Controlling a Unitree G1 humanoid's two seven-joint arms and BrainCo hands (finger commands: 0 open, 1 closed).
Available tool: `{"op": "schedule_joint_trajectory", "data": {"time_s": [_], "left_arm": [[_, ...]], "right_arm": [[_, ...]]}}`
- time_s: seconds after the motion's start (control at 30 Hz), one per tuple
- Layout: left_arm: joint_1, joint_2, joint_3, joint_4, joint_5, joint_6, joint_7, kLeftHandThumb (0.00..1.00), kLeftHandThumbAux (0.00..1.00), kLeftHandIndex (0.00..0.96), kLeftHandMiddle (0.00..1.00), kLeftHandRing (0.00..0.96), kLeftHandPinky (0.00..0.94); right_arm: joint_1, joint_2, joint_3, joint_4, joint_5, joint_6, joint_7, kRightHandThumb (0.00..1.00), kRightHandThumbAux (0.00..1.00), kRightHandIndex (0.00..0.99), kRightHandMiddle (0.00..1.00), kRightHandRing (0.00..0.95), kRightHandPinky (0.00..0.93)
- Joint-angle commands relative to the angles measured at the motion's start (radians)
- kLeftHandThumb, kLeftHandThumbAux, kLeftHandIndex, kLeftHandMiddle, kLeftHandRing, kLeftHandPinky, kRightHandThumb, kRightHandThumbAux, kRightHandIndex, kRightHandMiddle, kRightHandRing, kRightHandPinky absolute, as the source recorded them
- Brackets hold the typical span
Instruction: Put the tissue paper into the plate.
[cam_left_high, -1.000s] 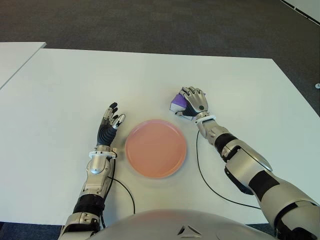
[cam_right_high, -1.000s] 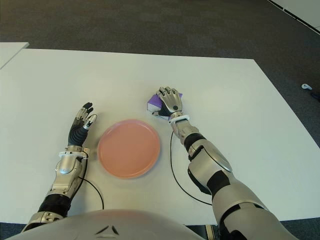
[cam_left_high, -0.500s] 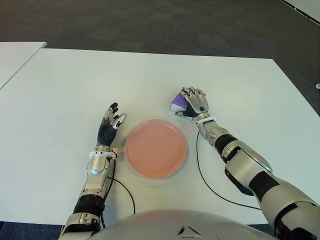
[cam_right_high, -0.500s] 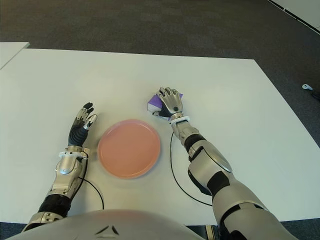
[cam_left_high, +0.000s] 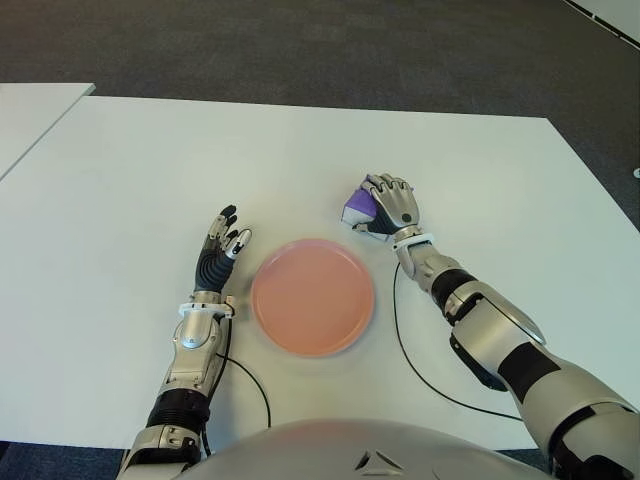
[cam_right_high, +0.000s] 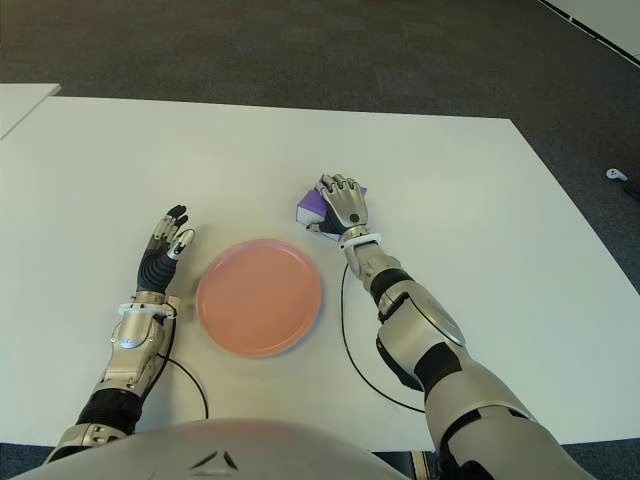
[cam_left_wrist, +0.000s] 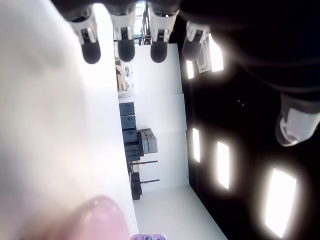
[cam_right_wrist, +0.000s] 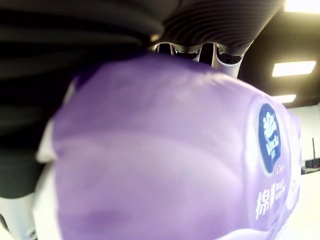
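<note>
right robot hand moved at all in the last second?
No. The right robot hand stays closed over the purple tissue pack, in the same spot beyond the right rim of the pink plate. The pack has not been lifted.

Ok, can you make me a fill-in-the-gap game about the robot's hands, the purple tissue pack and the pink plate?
1. The right hand is closed on the ____ tissue pack.
2. The pink plate has ____ in it.
3. The plate sits on the white table between the robot's two ____.
4. The left hand, beside the plate, has its fingers ____.

Missing words: purple; nothing; hands; open
</note>
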Motion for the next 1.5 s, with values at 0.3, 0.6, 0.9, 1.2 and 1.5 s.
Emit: {"op": "schedule_joint_trajectory", "data": {"time_s": [0.3,0.6,0.9,1.2,1.5], "left_arm": [[0.061,-0.008,0.001,0.069,-0.007,0.042,-0.027,0.0,0.418,0.0,0.0,0.0,0.0],[0.066,-0.009,-0.003,0.057,-0.007,0.046,-0.03,0.0,0.423,0.0,0.0,0.0,0.0],[0.064,-0.009,-0.006,0.054,0.008,0.05,-0.013,0.0,0.416,0.0,0.0,0.0,0.0],[0.063,-0.014,-0.009,0.05,0.009,0.047,-0.013,0.0,0.415,0.0,0.0,0.0,0.0],[0.061,-0.023,-0.01,0.045,0.014,0.056,-0.008,0.0,0.41,0.0,0.0,0.0,0.0]], "right_arm": [[-0.109,-0.05,-0.199,-0.137,0.101,-0.17,-0.106,0.855,0.679,0.396,0.536,0.849,0.777],[-0.004,-0.113,-0.271,-0.576,0.065,-0.188,-0.08,0.854,0.679,0.396,0.534,0.848,0.805],[0.155,-0.145,-0.315,-1.019,0.043,-0.153,0.097,0.854,0.678,0.398,0.539,0.856,0.849],[0.296,-0.128,-0.311,-1.199,0.038,-0.213,0.218,0.853,0.679,0.396,0.535,0.843,0.828],[0.356,-0.127,-0.313,-1.293,0.088,-0.32,0.405,0.852,0.68,0.397,0.529,0.823,0.825]]}}
